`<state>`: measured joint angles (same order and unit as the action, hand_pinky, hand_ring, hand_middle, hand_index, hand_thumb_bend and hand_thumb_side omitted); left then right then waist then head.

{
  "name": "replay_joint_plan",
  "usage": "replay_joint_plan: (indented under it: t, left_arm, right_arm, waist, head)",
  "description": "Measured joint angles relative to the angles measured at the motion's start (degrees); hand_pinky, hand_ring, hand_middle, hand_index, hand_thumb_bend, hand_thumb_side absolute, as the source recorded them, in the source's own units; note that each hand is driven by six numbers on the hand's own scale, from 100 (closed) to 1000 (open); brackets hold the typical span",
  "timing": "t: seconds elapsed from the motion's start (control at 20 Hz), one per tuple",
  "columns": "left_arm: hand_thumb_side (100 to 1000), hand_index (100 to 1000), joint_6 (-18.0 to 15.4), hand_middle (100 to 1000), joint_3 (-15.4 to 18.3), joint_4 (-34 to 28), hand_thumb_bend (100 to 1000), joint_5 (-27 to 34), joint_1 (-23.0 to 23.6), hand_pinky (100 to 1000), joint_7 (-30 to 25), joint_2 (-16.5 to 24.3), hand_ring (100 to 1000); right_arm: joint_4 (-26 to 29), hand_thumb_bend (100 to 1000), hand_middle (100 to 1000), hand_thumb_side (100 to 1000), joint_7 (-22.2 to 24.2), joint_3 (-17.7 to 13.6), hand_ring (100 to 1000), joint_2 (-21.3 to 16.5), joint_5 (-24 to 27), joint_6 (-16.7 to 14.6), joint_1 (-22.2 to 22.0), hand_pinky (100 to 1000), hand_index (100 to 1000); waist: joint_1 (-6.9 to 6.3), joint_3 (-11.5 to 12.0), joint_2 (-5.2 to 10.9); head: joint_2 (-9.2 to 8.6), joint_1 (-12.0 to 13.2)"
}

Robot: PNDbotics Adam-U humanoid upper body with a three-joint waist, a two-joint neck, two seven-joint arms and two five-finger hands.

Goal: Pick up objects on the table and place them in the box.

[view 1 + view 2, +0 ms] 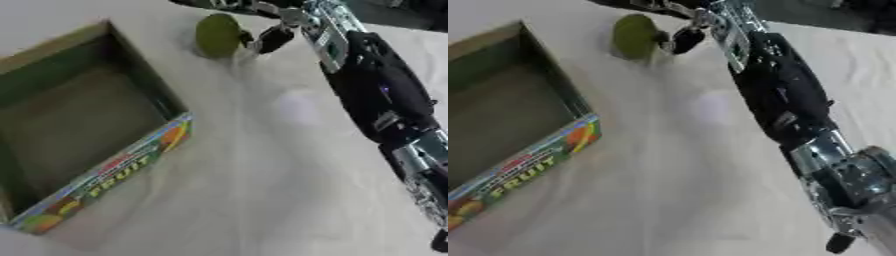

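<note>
Fingers (pixel 273 39) beside round olive-green fruit (pixel 217 35)

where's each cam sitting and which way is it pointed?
Left eye view: in the head, looking down at the table; the right arm runs up to the right hand at a green object.
Right eye view: same head, same downward look, box cut off at left.
Shared: box, green object, right arm.
</note>
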<state>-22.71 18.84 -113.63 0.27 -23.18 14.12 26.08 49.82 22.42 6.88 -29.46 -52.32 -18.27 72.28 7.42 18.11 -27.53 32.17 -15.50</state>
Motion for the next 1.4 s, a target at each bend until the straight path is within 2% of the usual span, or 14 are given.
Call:
replay_joint_plan:
  t: [0.2, 0.35, 0.5, 0.7, 0.95, 1.4]
  left_arm:
    - [567, 737, -0.1, 632, 0.0, 0.0, 100, 0.0, 0.1, 578, -0.1, 0.0, 662]
    - [568, 737, 0.0, 632, 0.0, 0.0, 100, -0.1, 0.9, 578, -0.2, 0.0, 662]
    - [568, 737, 0.1, 632, 0.0, 0.0, 100, -0.3, 1.9, 578, -0.2, 0.0, 662]
    - [567, 737, 0.2, 632, 0.0, 0.0, 100, -0.5, 2.7, 580, -0.1, 0.1, 662]
    - [567, 738, 0.5, 631, 0.0, 0.0, 100, -0.7, 3.2, 581, 0.1, 0.4, 662]
    - [567, 738, 0.5, 632, 0.0, 0.0, 100, -0.8, 3.1, 580, 0.2, 0.5, 662]
  right_arm:
    - [0.0, 100, 941, 140, 2.3, -0.3, 911, 0.0, 2.8, 0.6, 0.4, 959, 1000]
    - [0.0, 100, 946, 165, 6.0, -0.1, 916, -0.1, 4.1, 0.5, 0.6, 957, 1000]
    - [0.0, 100, 947, 171, 10.3, 0.0, 917, -0.5, 5.4, -0.1, 0.8, 955, 1000]
    - [0.0, 100, 947, 184, 13.4, 0.7, 918, -0.6, 6.5, -0.5, 1.1, 952, 1000]
    - [-0.4, 100, 947, 183, 15.1, 1.3, 919, -0.6, 7.2, -0.8, 1.3, 954, 1000]
    - [-1.2, 100, 942, 169, 15.3, 1.3, 916, 0.1, 8.7, -0.6, 1.3, 958, 1000]
  waist:
    - [0.08, 0.0, -0.02]
    - [0.08, -0.5, 0.18]
    - [0.08, -1.0, 1.32]
    - [0.06, -1.6, 2.65]
    - [-0.18, -1.8, 3.69]
    - [-0.22, -1.2, 3.85]
  head:
    - [-0.02, 0.0]
    - [0.18, 0.4]
    - [1.11, 1.0]
    - [2.63, 1.5]
    - [3.6, 1.6]
    - [3.62, 1.0]
